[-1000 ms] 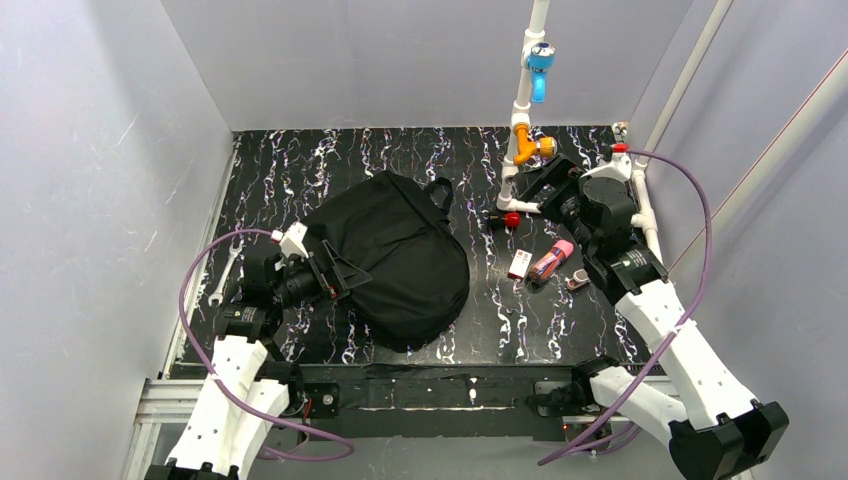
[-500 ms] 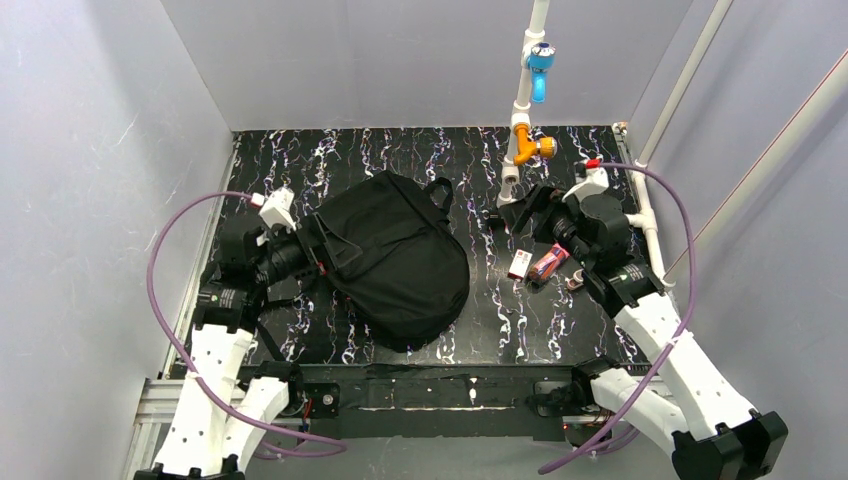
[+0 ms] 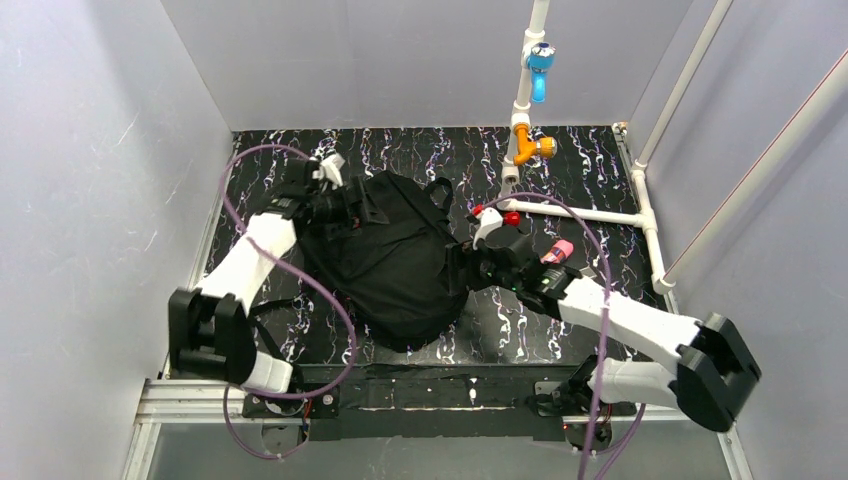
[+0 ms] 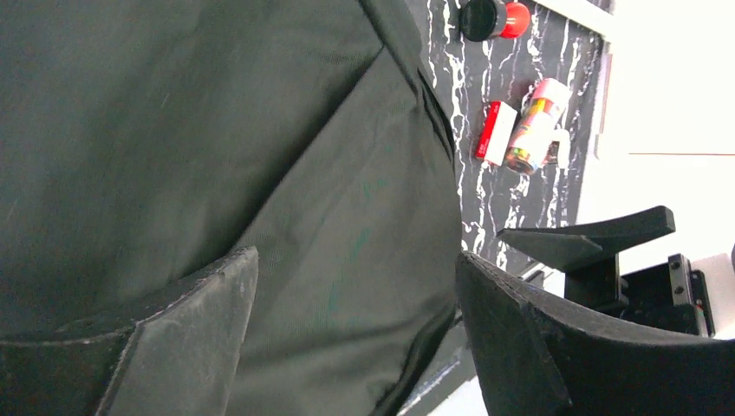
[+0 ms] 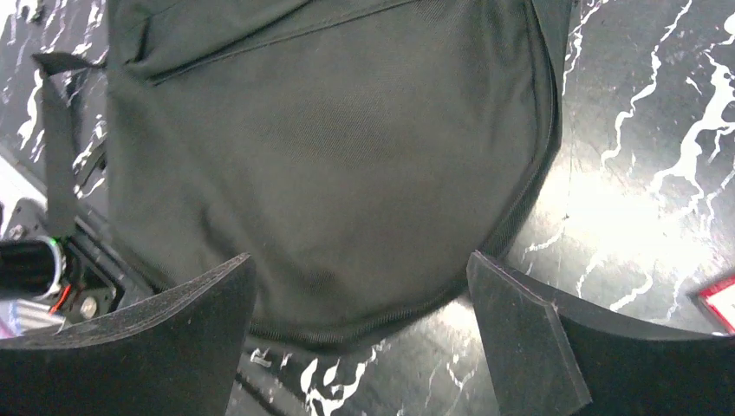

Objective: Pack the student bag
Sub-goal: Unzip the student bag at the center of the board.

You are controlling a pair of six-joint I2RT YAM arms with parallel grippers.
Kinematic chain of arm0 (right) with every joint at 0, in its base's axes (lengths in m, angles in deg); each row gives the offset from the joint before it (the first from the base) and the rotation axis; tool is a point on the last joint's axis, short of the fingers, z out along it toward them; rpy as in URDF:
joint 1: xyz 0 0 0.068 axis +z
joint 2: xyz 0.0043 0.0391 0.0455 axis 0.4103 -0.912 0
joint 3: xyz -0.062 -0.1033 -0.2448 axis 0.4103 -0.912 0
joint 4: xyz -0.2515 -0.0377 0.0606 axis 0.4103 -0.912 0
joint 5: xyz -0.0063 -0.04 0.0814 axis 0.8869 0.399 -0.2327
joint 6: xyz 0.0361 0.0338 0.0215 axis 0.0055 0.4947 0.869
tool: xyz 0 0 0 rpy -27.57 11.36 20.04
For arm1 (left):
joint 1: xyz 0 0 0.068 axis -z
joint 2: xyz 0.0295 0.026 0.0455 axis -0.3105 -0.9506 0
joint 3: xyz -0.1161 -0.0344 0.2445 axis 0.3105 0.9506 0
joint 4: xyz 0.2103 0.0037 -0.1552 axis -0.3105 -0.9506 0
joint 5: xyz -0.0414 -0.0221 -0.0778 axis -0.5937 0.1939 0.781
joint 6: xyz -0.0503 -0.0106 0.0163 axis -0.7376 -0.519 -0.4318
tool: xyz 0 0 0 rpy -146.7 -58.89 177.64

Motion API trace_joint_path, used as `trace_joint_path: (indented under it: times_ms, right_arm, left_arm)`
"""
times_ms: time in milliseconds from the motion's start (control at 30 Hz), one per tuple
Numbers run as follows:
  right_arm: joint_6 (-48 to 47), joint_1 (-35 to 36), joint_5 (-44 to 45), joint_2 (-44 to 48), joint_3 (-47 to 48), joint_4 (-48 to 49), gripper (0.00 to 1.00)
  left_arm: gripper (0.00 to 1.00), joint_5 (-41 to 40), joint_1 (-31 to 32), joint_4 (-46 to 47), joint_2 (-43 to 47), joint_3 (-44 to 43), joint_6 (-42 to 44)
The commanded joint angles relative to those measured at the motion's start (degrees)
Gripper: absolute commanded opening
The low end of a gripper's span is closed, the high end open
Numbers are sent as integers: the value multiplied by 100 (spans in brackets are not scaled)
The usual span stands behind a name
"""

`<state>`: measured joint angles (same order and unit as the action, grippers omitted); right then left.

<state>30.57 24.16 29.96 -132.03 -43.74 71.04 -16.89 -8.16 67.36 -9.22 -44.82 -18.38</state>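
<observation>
- Student bag (image 3: 390,265) lies at frame centre on the black table (image 3: 420,160).
- Left gripper (image 4: 355,329) — jaws spread wide, empty — over the bag's upper-left part.
- Right gripper (image 5: 360,325), jaws equally wide, empty, at the bag's right edge.

Pipe frame (image 3: 600,213) right of student bag (image 3: 400,260)

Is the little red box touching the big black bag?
Apart. The left wrist view shows a strip of marbled table between the red box and the edge of the bag.
</observation>
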Motion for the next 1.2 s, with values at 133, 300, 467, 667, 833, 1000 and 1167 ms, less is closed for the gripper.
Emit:
trace_joint_path:
  times_ms: [133, 300, 467, 667, 833, 1000, 1167]
  right_arm:
    - [190, 14, 374, -1428, 1093, 851, 98]
    - [306, -265, 401, -1624, 1431, 633, 98]
    - [632, -603, -61, -1937, 1660, 709, 88]
    - [1124, -516, -439, -3078, 2511, 400, 98]
    - [1273, -134, 441, -3540, 3185, -265, 98]
    - [1649, 146, 1429, -4068, 3947, -1202, 98]
    - [1543, 558, 2269, -4613, 4459, -1938, 98]
  left_arm:
    - [79, -459, 423, 323, -1426, -859, 543]
    - [72, 303, 518, 554, -1779, -537, 191]
    - [63, 514, 793, 1572, -1100, 699, -549]
    - [57, 337, 860, 2167, -49, 1782, -1019]
    - [57, 605, 881, 2366, 157, 2145, -1126]
    - [58, 659, 901, 2433, 209, 2454, -1127]
    - [62, 687, 896, 2392, 291, 2501, -991]
